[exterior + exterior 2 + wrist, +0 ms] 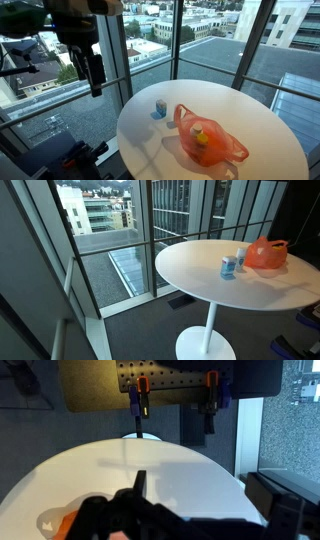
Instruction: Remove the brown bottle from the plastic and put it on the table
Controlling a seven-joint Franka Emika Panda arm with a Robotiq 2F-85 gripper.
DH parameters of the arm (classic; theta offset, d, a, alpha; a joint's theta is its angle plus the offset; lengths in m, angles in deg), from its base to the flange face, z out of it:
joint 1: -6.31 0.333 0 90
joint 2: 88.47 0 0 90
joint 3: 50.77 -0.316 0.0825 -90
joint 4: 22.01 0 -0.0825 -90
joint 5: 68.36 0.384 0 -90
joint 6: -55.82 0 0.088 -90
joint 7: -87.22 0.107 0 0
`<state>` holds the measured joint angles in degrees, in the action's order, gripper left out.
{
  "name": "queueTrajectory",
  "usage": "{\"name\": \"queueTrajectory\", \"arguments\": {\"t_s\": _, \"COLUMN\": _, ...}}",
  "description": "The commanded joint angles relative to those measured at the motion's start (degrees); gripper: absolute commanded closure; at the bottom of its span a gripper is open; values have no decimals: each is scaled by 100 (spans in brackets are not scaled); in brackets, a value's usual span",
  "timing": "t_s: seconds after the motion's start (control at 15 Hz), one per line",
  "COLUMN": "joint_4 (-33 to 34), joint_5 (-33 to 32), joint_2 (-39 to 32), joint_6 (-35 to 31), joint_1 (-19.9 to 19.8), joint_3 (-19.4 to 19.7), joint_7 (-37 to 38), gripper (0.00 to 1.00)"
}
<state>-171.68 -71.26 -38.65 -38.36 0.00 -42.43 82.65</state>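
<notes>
An orange plastic bag [222, 143] lies on the round white table [250, 110], with the brown bottle [203, 139] showing inside it, yellowish cap up. The bag also shows in an exterior view [266, 252], where the bottle is hidden. My gripper [92, 72] hangs high beyond the table's left edge, well away from the bag, and looks open and empty. In the wrist view the dark fingers [150, 495] fill the bottom over the table [190, 465], with a bit of orange bag [65, 525] at the lower left.
A small blue and white box [160, 107] stands on the table near the bag; it also shows in an exterior view [230, 265]. Floor-to-ceiling windows surround the table. A black pegboard stand [170, 385] is beyond the table's left side.
</notes>
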Motion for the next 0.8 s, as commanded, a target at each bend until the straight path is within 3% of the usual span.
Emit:
{"name": "queueTrajectory", "arguments": {"t_s": 0.0, "joint_4": 10, "joint_5": 5, "joint_2": -6, "joint_6": 8, "joint_1": -9, "joint_3": -6, "joint_7": -6, "gripper": 0}}
{"name": "queueTrajectory", "arguments": {"t_s": 0.27, "joint_4": 51, "joint_5": -34, "joint_2": -38, "joint_6": -63, "joint_1": -32, "joint_3": -34, "joint_7": 41, "gripper": 0}}
{"name": "queueTrajectory", "arguments": {"t_s": 0.73, "joint_4": 739, "joint_5": -53, "joint_2": -606, "joint_6": -624, "joint_1": -38, "joint_3": -57, "joint_7": 140, "gripper": 0}}
